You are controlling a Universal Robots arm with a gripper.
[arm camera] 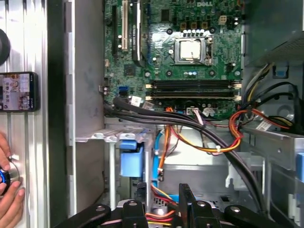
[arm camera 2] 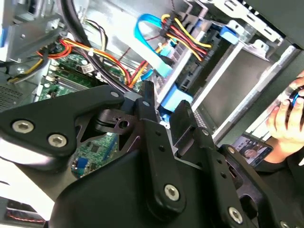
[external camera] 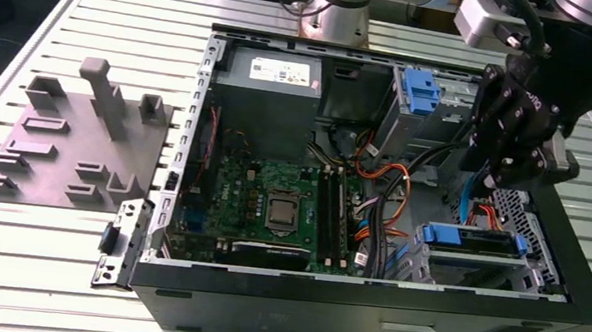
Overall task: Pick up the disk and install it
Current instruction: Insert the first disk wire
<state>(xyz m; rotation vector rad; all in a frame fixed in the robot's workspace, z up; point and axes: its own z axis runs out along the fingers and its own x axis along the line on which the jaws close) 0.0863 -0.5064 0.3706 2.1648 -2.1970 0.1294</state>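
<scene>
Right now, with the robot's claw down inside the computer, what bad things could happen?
The gripper hangs among loose cables, so it might snag or tug one. It is also close to the blue-railed disk in its bay, and a crooked push could jam it. A person's hand rests beside the case, near enough to be bumped.

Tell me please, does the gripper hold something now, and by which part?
Nothing is held: the gripper hangs inside the computer case with its jaws apart, and only cables show through the gap.
</scene>
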